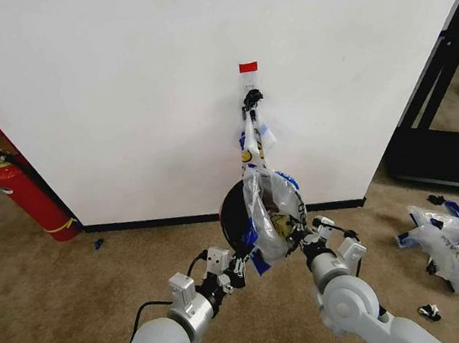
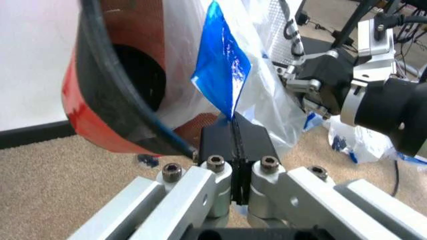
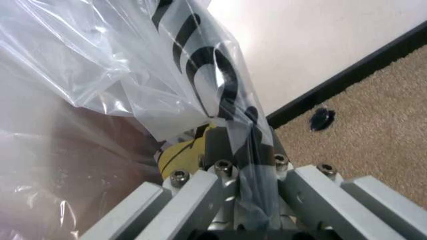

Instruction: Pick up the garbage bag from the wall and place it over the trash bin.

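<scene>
While the garbage bag is held by both grippers at the trash bin, you see only pieces of black letters on its thin film in the right wrist view. Your left gripper pinches a blue tape patch; the right gripper clamps the film. The trash bin, red base and black rim, lies tipped against the bag.
</scene>
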`<state>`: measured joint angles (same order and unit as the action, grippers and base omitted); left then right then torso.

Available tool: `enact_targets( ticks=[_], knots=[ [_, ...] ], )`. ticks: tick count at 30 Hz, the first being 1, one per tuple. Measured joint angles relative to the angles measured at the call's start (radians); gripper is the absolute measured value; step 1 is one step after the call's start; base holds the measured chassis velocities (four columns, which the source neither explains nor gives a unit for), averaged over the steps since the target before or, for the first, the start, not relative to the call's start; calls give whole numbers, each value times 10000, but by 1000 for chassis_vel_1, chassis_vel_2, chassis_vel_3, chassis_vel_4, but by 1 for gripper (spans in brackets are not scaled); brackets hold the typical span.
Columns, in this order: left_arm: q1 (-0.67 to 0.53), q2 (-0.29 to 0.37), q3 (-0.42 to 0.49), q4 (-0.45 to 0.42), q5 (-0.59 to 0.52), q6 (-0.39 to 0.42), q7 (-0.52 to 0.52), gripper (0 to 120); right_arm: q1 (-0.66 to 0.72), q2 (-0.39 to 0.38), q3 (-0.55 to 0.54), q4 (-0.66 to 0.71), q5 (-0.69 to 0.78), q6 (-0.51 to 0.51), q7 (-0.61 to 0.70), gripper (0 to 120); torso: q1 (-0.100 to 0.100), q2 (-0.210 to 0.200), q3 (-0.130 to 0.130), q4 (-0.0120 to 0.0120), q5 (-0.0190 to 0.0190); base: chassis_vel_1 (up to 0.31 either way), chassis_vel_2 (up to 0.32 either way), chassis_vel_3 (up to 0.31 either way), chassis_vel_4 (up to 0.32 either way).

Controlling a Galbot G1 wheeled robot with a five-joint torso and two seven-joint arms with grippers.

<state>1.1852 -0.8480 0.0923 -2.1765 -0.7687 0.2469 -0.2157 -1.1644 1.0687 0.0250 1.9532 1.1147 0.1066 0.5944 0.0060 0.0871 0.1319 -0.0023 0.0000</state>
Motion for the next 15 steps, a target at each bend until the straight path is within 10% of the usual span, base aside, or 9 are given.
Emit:
enact_targets(
  ticks=[15],
  knots=[
    [790,463,-1253,323,815,-604,532,0,253,-3,553,173,1331,-505,483,0,0,0,0,1,-1,0,0,0,0]
  ],
)
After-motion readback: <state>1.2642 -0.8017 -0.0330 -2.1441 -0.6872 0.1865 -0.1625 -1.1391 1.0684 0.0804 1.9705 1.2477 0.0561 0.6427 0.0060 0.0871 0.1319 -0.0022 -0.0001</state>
